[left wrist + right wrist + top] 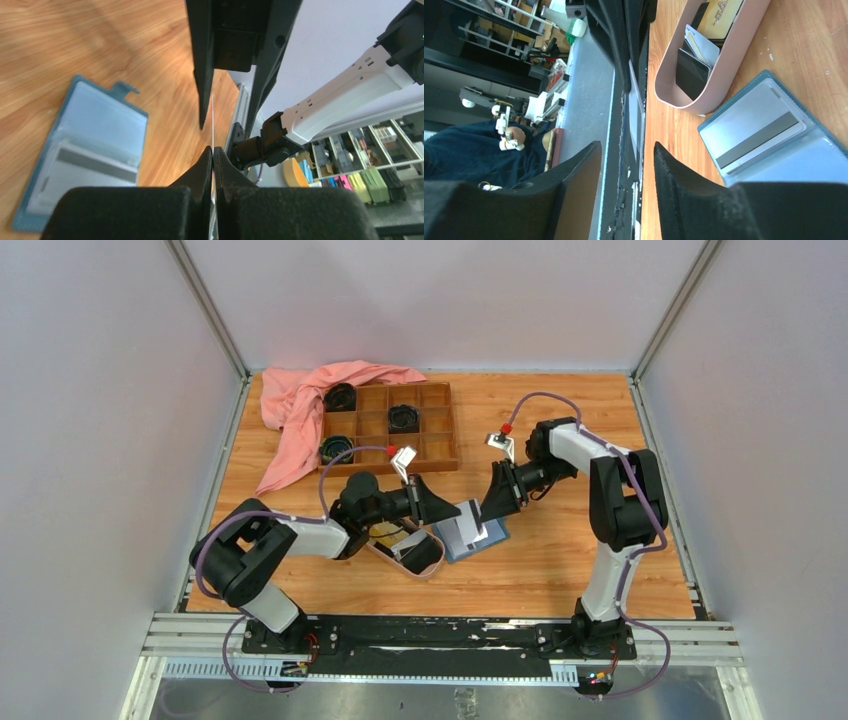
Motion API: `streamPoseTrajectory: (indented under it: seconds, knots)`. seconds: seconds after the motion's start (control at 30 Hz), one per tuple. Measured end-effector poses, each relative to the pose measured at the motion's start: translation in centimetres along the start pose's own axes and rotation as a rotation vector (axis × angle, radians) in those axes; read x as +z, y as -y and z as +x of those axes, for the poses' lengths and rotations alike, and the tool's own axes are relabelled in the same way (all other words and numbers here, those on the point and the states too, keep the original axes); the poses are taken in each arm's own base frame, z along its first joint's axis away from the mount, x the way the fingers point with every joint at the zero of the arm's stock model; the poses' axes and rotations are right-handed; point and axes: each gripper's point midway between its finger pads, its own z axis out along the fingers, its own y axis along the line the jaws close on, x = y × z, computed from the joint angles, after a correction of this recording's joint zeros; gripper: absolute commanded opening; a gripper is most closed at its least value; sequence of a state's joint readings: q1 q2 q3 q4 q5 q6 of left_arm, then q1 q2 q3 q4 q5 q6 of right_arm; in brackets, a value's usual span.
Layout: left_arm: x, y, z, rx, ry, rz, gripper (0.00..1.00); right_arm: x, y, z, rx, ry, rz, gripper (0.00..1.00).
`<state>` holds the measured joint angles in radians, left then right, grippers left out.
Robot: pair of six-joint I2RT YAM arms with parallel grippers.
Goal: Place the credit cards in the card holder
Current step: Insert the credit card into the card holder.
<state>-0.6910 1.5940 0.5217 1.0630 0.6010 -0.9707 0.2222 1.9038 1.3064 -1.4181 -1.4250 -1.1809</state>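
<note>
The left gripper (213, 150), pinched tight on a pale credit card (463, 529) above the open card holder (100, 120) near the bench's (560, 570) near edge, risks dropping it askew by releasing before the wide-open right gripper (626, 150) straddling it closes.

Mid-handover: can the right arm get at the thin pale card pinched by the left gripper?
Probably yes: the right gripper is open and straddles the thin pale card at its free end; nothing lies between.
</note>
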Motion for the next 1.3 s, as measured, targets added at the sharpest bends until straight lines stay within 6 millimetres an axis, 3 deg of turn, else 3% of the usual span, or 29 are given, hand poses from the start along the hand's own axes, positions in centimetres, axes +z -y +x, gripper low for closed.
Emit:
streamPoseTrajectory:
  seconds: [0.2, 0.37, 0.57, 0.67, 0.83, 1.3]
  knots:
    - [-2.6, -2.7, -0.2, -0.038, 0.035, -0.114, 0.0, -1.5, 1.5, 0.1, 0.002, -0.023, 0.096, 0.53]
    - [-2.7, -4.1, -0.2, -0.091, 0.054, -0.186, 0.0, -3.5, 3.4, 1.0, -0.051, -0.069, 0.338, 0.47]
    - [-2.8, -6.1, -0.7, -0.146, 0.119, -0.286, 0.0, -4.9, 5.5, 0.1, -0.065, -0.033, 0.537, 0.32]
    - [-2.5, -6.5, -0.2, -0.158, 0.129, -0.32, 0.0, -5.1, 6.8, 0.0, -0.029, -0.018, 0.566, 0.25]
    - [-2.0, -7.2, 0.6, -0.173, 0.135, -0.378, 0.0, -4.8, 8.8, 0.8, 0.049, -0.019, 0.577, 0.21]
    - [-1.4, -9.7, 2.4, -0.221, 0.128, -0.503, 0.0, -4.8, 9.6, 1.2, 0.09, -0.03, 0.608, 0.18]
